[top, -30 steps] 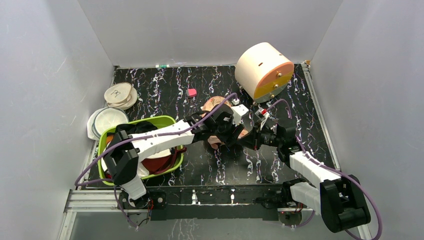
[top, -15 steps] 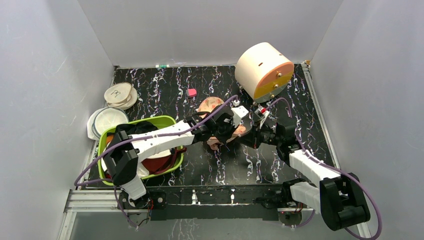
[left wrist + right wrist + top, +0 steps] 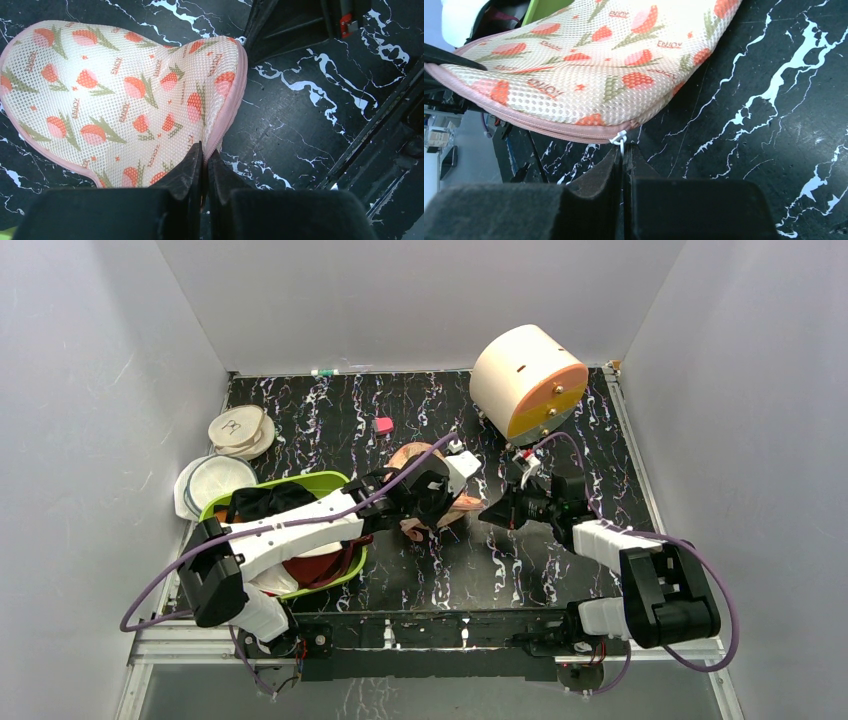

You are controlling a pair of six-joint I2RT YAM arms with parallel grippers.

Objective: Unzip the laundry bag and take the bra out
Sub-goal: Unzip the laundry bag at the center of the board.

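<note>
The laundry bag [image 3: 425, 465], a peach mesh pouch with red tulip prints and a pink zipper edge, lies mid-table. It fills the left wrist view [image 3: 115, 95] and the top of the right wrist view [image 3: 599, 65]. My left gripper [image 3: 205, 152] is shut on the bag's pink edge; from above it [image 3: 432, 512] sits at the bag's near side. My right gripper [image 3: 622, 152] is shut on the white zipper pull [image 3: 620, 140] at the bag's right end, and from above it [image 3: 497, 512] is just right of the bag. The zipper looks closed. The bra is hidden.
A lime-green basin [image 3: 330, 485] with dark red and black garments stands at the left. White lidded bowls [image 3: 215, 480] and a disc [image 3: 238, 428] sit beyond it. A cream drum with an orange face [image 3: 527, 380] stands back right. A small pink block [image 3: 382, 425] lies behind the bag.
The left gripper and the bag have shifted slightly left. The right gripper has come down a little, still at the bag's right end.
</note>
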